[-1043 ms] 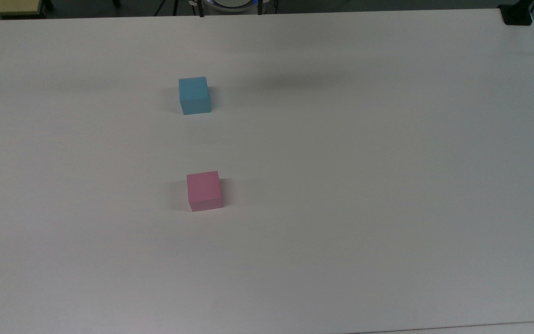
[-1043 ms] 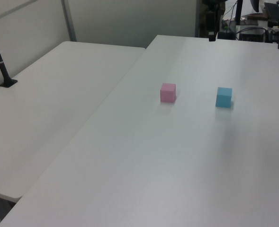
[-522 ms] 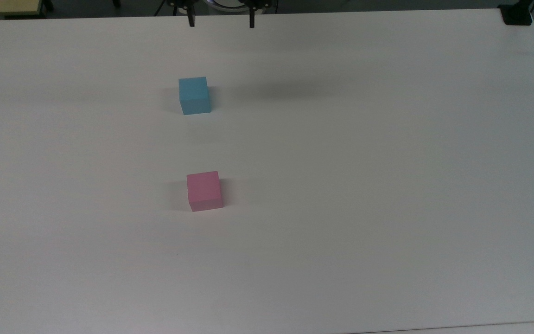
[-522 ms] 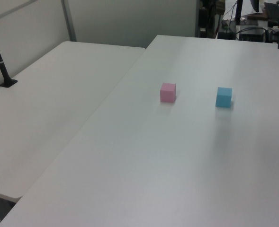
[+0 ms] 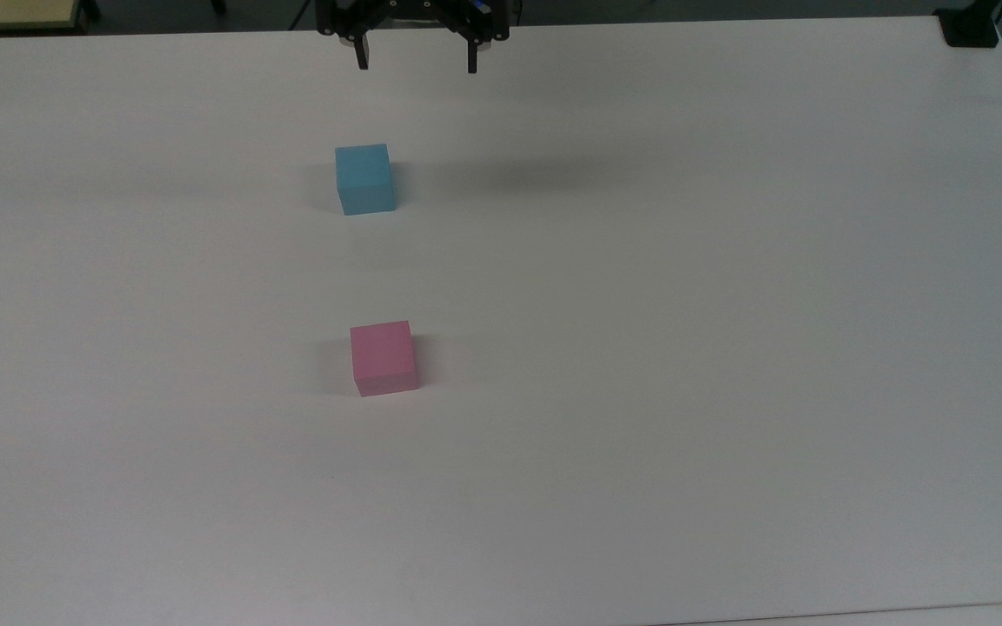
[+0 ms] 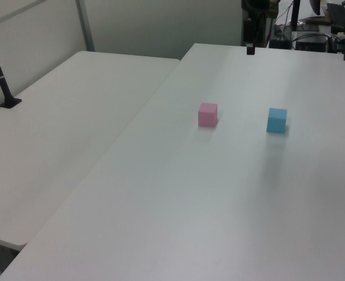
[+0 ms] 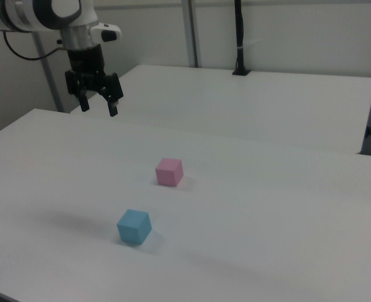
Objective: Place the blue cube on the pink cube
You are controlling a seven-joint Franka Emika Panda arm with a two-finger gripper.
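The blue cube [image 5: 364,178] rests on the white table [image 5: 684,304], with the pink cube [image 5: 384,357] below it in the top view and a wide gap between them. In the right view the blue cube [image 7: 133,226] lies nearer the camera and the pink cube [image 7: 169,171] behind it. In the left view the pink cube [image 6: 207,114] is left of the blue cube [image 6: 276,120]. My gripper [image 5: 417,63] hangs open and empty high above the table's far edge, up and to the right of the blue cube in the top view. The right view has the gripper [image 7: 98,108] at upper left.
A second white table [image 6: 61,134] adjoins this one on the left view's left. A black post with a cable [image 7: 239,38] stands on that second table. A black clamp [image 5: 969,26] sits at the top view's upper right corner. Cluttered equipment [image 6: 313,23] lies beyond the far edge.
My gripper has come down into the top view from its upper edge, towards the blue cube, fingers spread. Both cubes stay where they were.
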